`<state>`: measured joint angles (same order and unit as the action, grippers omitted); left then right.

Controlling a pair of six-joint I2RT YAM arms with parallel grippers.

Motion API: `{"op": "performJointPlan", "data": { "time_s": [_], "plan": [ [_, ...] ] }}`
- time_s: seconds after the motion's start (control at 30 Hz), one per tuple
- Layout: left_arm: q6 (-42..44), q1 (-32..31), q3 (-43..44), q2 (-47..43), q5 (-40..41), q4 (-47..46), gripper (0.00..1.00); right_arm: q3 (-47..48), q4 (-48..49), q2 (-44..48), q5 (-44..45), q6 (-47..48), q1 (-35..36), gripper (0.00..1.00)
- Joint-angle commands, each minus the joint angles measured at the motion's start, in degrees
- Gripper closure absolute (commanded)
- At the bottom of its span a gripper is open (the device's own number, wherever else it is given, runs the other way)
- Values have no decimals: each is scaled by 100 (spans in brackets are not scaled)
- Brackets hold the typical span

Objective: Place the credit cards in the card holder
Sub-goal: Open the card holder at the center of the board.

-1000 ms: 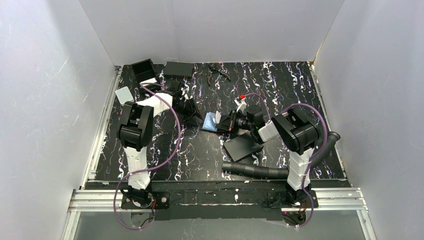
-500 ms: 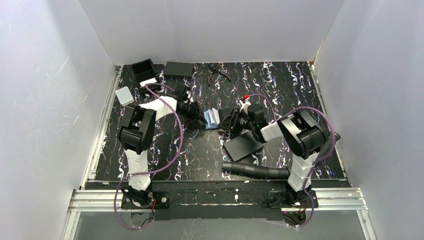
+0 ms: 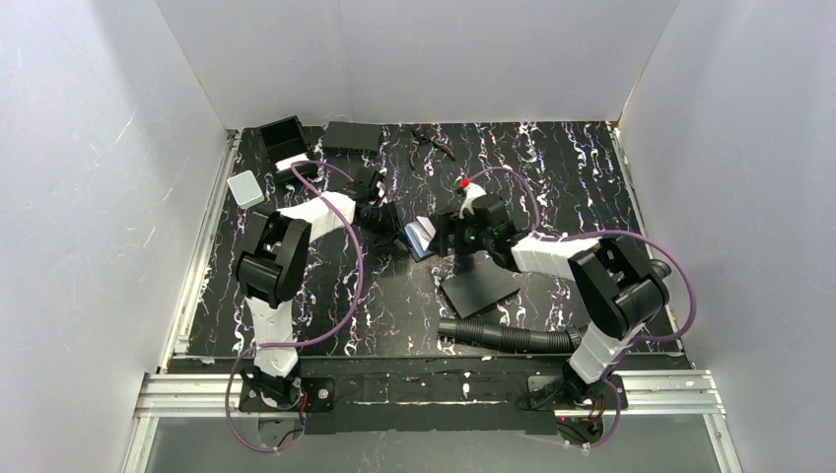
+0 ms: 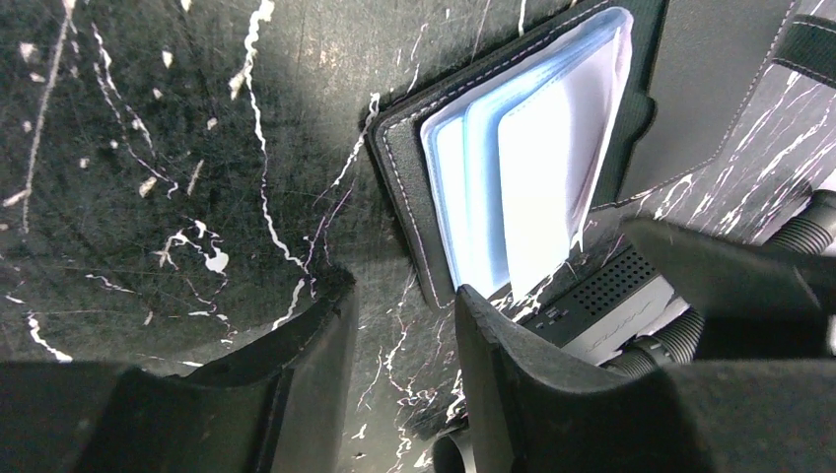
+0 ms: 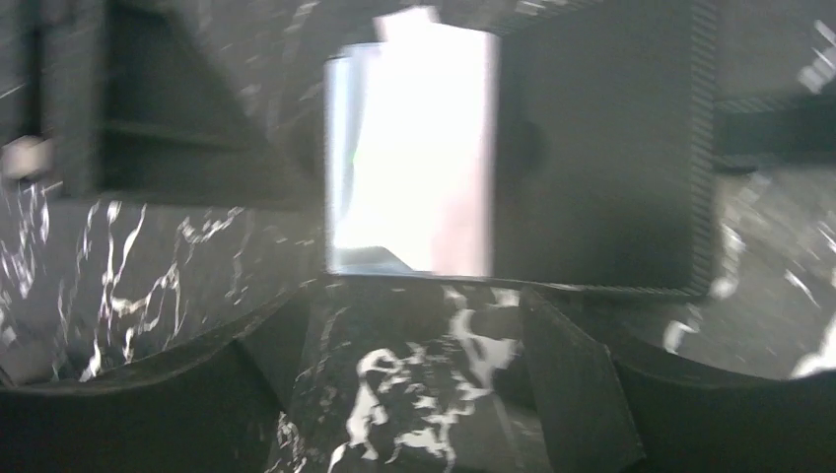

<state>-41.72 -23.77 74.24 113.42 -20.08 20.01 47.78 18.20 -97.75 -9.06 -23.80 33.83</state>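
Item: card holder [image 4: 404,187], black with stitched edging, lying open at about the middle of the counter [image 3: 552,187]. Contents: credit cards [image 4: 522,158], pale blue and white, overlapping one another on the holder's open face; whether they sit inside a pocket cannot be told. Left claw [image 4: 399,325]: low over the counter on the holder's left side, fingers parted by a narrow gap, nothing between them, one fingertip just beside the holder's edge. Right claw [image 5: 414,325]: on the holder's right side, facing the cards, fingers set wide, nothing held; this view is blurred and the cards show only as a bright patch. Also present: flat black sheet [image 3: 483,288] nearer the front edge, beside the right arm; ribbed black hose [image 3: 503,337] along the front edge, right of centre; open black box [image 3: 281,136] in the far left corner; small white box [image 3: 243,187] by the left edge.
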Motion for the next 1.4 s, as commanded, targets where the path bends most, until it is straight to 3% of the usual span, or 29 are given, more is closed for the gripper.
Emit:
{"op": "performJointPlan", "data": {
  "time_s": [0.0,0.3,0.67,0.8,0.97,1.07,1.17,1.37],
  "plan": [
    [177,33,-332,-309,596,577,59,618,-647,376,685,1552,678,7],
    [81,788,-1481,-1721,277,504,37,1808,-1161,-723,2119,1754,1237,2],
    [-21,889,-2235,-2257,-224,121,32,2559,-1773,-1586,3122,2011,1451,3],
    [-76,885,-2327,-2300,-296,-6,32,2332,-1596,-1553,3227,2025,1451,15],
    [-98,883,-2328,-2326,-348,-43,32,2159,-1403,-1427,2632,1882,1415,29],
    [-115,887,-2337,-2333,-360,-61,32,2127,-1360,-1437,2492,1694,1341,48],
    [-145,885,-2331,-2318,-480,-116,32,2097,-1322,-1430,2344,1637,1318,57],
    [-380,872,-2200,-2048,-953,-510,34,2091,-1311,-1216,1972,1487,1268,87]
  ]
}}
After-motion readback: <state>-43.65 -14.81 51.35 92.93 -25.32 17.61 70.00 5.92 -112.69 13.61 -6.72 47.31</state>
